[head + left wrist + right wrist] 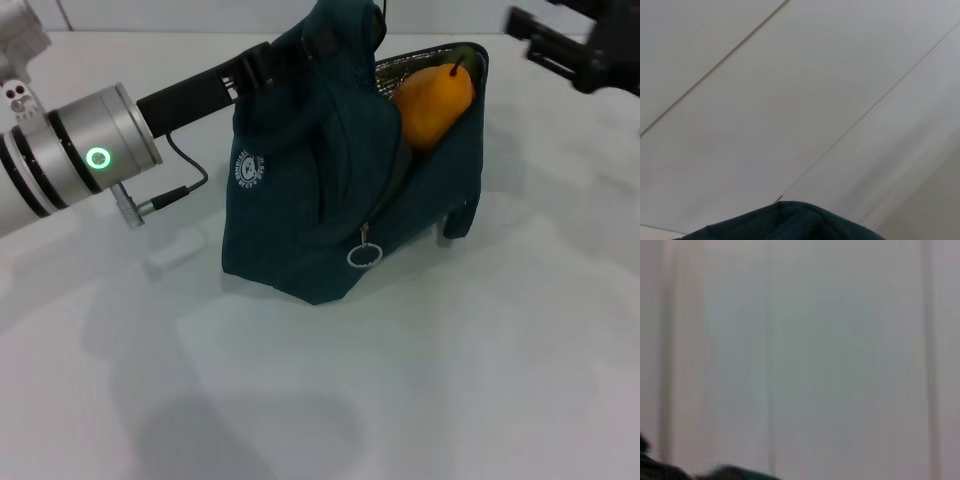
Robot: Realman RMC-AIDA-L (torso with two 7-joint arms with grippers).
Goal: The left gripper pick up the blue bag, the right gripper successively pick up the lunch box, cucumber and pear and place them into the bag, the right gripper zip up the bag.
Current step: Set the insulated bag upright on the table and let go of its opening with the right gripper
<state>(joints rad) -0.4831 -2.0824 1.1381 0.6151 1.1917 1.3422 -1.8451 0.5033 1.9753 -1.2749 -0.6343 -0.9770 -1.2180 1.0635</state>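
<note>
Head view evenly and brightly lit from above; soft diffuse shadows fall on the table (420,400) toward 6 and 7 o'clock of the blue bag (300,220). Right gripper (575,45), at 1 o'clock, is motion-blurred. Right wrist view wholly out of focus; left wrist view sharper, dim toward 5 o'clock.

— What does the right wrist camera take in?
— Mostly a pale wall (805,350) with faint upright seams running across it.
— Anything else?
— A dark, blurred shape (670,471) at one corner of the edge; what it is cannot be told.
</note>
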